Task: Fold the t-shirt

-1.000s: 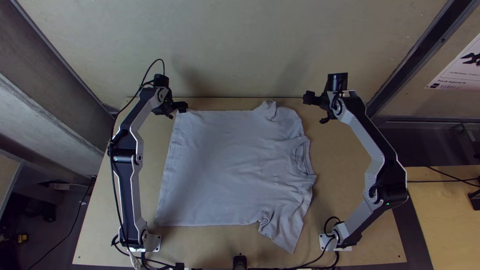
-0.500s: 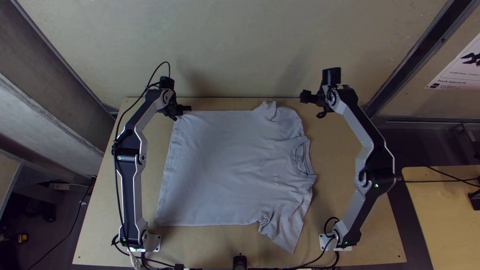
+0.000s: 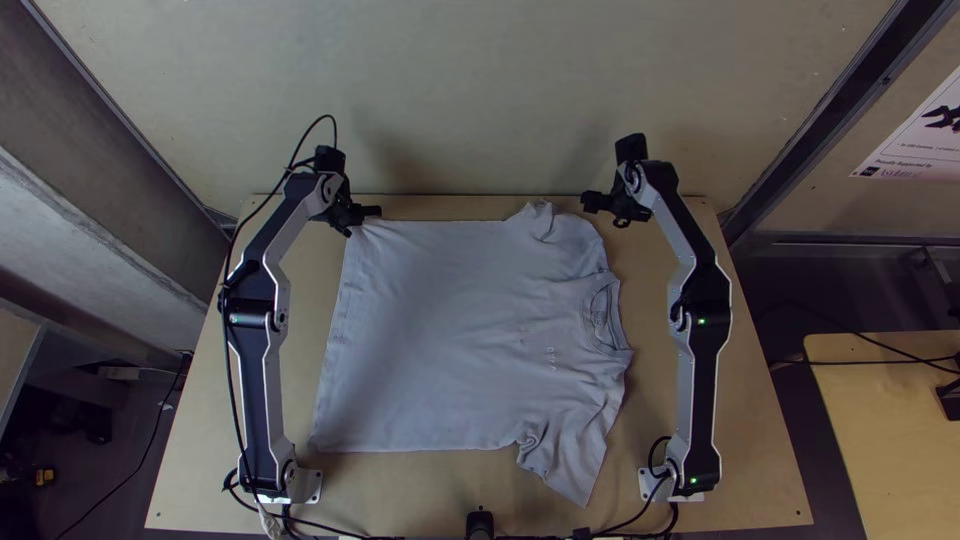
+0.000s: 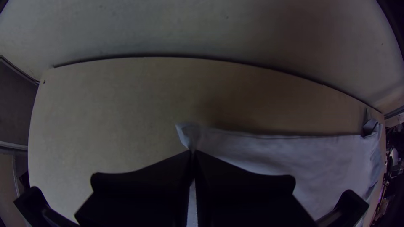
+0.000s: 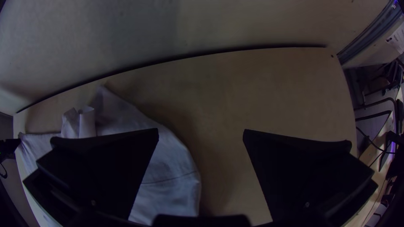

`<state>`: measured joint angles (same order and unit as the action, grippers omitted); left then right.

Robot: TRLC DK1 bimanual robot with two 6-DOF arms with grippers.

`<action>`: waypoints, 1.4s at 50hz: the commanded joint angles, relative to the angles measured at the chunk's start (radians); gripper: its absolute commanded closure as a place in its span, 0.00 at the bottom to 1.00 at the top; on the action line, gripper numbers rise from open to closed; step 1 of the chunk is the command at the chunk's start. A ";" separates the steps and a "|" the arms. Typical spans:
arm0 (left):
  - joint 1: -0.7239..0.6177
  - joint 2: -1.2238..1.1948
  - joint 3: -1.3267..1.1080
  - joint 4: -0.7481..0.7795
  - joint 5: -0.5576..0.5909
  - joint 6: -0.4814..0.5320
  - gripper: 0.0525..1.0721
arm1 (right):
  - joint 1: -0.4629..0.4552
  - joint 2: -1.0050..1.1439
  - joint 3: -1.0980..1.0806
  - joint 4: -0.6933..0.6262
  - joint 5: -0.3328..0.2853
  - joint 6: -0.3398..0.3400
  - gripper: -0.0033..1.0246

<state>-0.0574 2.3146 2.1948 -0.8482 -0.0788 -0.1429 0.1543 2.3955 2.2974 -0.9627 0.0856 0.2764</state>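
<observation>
Honestly, the room is pretty dim, with a big pale wall (image 3: 480,90) standing right behind my light wooden table (image 3: 755,480). The t-shirt (image 3: 440,330) lies spread across the middle, hem toward my left arm, collar (image 3: 604,318) toward my right. My right gripper (image 5: 201,131) is spread wide beside the far sleeve (image 3: 578,240), which is rumpled near its opening. If I close there carelessly, I'd probably catch one layer or just air, and the fold comes up crooked. My left gripper (image 4: 192,152) is pressed together on the far hem corner (image 4: 184,131). That's a small bite, imo, so lifting unevenly or tugging hard could pop it loose.
</observation>
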 commanded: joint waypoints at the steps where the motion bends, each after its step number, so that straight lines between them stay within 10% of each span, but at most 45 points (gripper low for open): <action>1: -0.005 -0.061 -0.006 -0.014 0.004 -0.021 0.98 | 0.019 0.044 0.030 -0.005 -0.024 -0.002 0.16; 20: -0.013 -0.066 -0.006 -0.017 0.004 -0.021 0.98 | 0.034 0.113 0.050 0.061 -0.075 0.015 0.16; 40: -0.002 -0.075 -0.006 -0.025 0.004 -0.017 0.98 | 0.056 0.129 0.059 0.094 -0.153 0.014 0.93; 70: -0.002 -0.092 0.003 -0.028 0.004 -0.029 0.98 | 0.031 0.080 0.030 0.078 -0.159 0.004 0.97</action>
<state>-0.0654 2.2780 2.1944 -0.8665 -0.0723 -0.1501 0.1967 2.4958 2.3329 -0.8761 -0.0692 0.2802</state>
